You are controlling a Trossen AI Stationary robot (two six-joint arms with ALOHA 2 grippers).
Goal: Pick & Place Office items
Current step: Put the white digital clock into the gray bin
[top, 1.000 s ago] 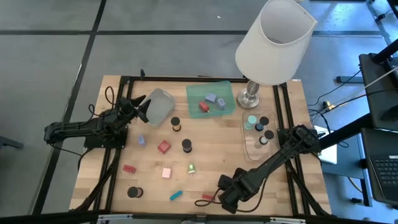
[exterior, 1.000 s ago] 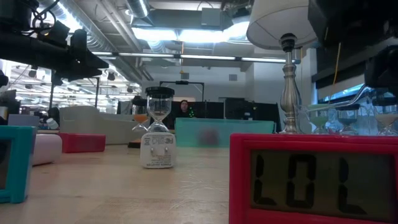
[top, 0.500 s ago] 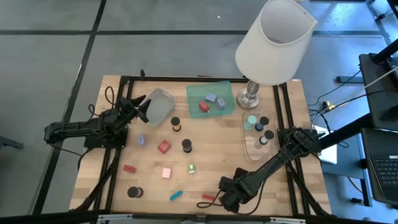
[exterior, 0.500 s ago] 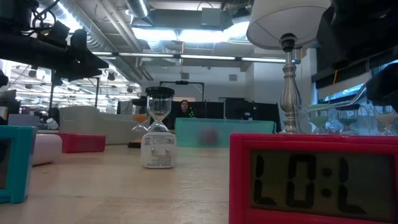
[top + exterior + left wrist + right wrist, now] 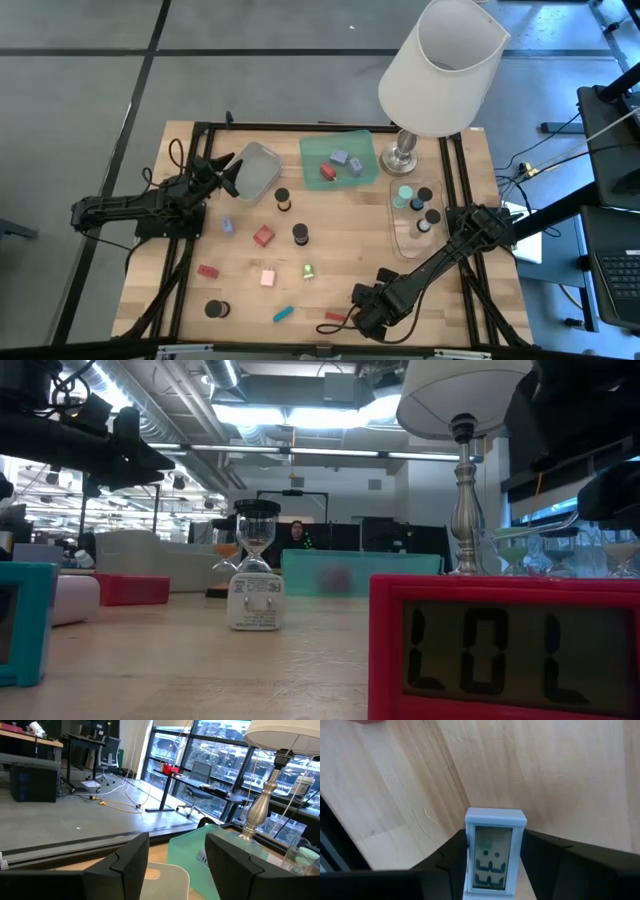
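Note:
Small office items lie scattered on the wooden table: black cylinders (image 5: 299,234), a red block (image 5: 263,236), a pink block (image 5: 268,278), a teal bar (image 5: 283,313) and a red bar (image 5: 333,316). My right gripper (image 5: 353,318) points down near the table's near edge, shut on a pale lavender block with a small display (image 5: 495,855); in the high view the gripper hides this block. My left gripper (image 5: 226,174) waits level and open at the far left, beside the grey tray (image 5: 256,170), with nothing between its fingers (image 5: 131,865). My right gripper pinches the pale block's two side faces (image 5: 469,870) between its two fingers (image 5: 452,865), coming from above and pointing down. The block's display faces up toward the wrist camera. Whether its base still rests on the table, the fingers hide.
The green tray (image 5: 312,172) holds a few pieces at the far middle. The clear tray (image 5: 398,238) with caps lies at the right, beside the lamp (image 5: 440,70). In the low view a red display piece (image 5: 505,650) and a teal one (image 5: 25,620) stand near the front edge.

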